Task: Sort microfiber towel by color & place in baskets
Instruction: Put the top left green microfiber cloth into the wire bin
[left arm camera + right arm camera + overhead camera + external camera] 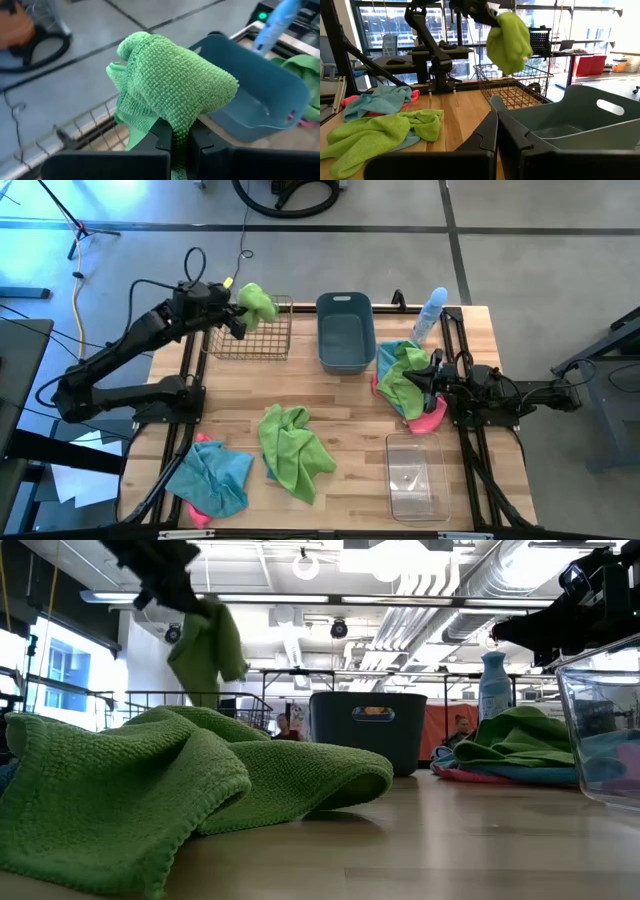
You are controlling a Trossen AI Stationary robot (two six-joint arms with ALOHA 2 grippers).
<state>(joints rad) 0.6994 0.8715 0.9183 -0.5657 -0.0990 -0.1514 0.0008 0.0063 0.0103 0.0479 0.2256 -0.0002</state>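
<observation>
My left gripper [240, 305] is shut on a lime green towel [256, 302] and holds it in the air above the copper wire basket [250, 330]. The slate-blue tub [345, 330] stands to the basket's right, and the clear bin [417, 475] sits near the front right. My right gripper [425, 380] hovers shut and empty over a pile of green, blue and pink towels [405, 375]. Another green towel [292, 450] lies crumpled at the table's middle front. A blue towel on a pink one [212, 478] lies at the front left. My left gripper pinches a bunched fold of the green towel [176, 125] between its two fingers [162, 137]. The cloth is lifted clear. In the left wrist view it bulges past the fingertips in a wad, and in the low view it hangs below the gripper [175, 595] as a slack bundle [207, 650].
A pale blue spray bottle [430, 313] stands at the far right, beside the tub. Black frame rails [470, 450] run along the table's right and left sides. Bare wood [350, 410] shows between the tub, the middle green towel and the clear bin.
</observation>
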